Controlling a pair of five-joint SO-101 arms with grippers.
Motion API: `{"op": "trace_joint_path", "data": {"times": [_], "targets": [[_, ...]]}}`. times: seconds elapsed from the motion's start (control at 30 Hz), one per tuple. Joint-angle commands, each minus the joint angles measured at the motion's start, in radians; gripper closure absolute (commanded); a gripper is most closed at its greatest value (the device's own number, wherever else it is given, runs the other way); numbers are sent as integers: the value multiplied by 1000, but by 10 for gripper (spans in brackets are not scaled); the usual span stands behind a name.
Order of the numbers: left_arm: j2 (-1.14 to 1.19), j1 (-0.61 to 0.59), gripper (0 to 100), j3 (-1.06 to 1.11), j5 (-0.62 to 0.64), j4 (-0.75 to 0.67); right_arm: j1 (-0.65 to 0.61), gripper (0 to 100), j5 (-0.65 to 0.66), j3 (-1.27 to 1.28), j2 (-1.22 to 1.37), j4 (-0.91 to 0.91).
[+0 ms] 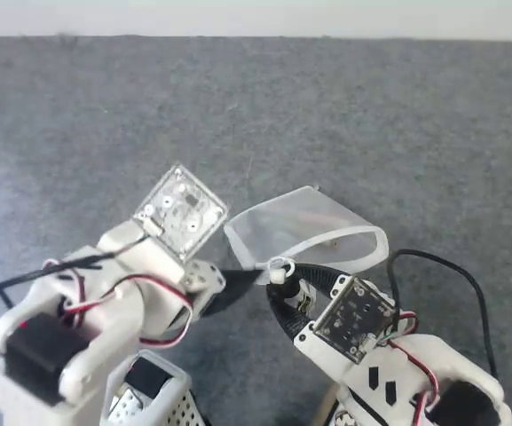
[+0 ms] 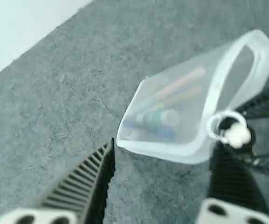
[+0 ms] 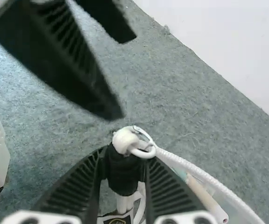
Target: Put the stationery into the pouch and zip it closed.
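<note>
Pouch [image 2: 185, 116]: translucent, held up above the grey bench [image 1: 371, 115].
Stationery [image 2: 171, 100]: pens, inside the pouch.
Zipper pull [image 3: 124, 139]: pinched between the right fingers [image 3: 78, 186].
Left fingers [image 2: 94, 182]: spread wide, holding nothing, pouch just ahead of them.

the high view looks down from above and behind both arms, which stand at its near edge, across the grey table [image 1: 371, 106] to the far wall [image 1: 256, 16]. each wrist view sits close behind its own fingers, the left gripper [image 2: 164, 154] facing the pouch [image 2: 181, 112] from the left, the right gripper [image 3: 125, 161] from the near right. all three share the zip pull [image 3: 127, 140] and the table around it.
</note>
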Motion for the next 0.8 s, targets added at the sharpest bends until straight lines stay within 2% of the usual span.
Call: {"op": "trace_joint_path", "data": {"times": [0.0, 0.23, 0.33, 0.5, 0.77], "targets": [[-77, 2, 659, 51, -64, 25, 50, 993, 0, -52, -44, -24], [-166, 2, 659, 160, -121, -5, 117, 993, 28, -51, -99, -27], [-184, 34, 659, 252, -124, -72, 116, 993, 28, -51, -99, -27], [-232, 184, 659, 417, -123, -209, 116, 993, 26, -51, -99, -27], [-272, 203, 659, 545, -123, -387, 114, 993, 26, -51, -105, -27]]}}
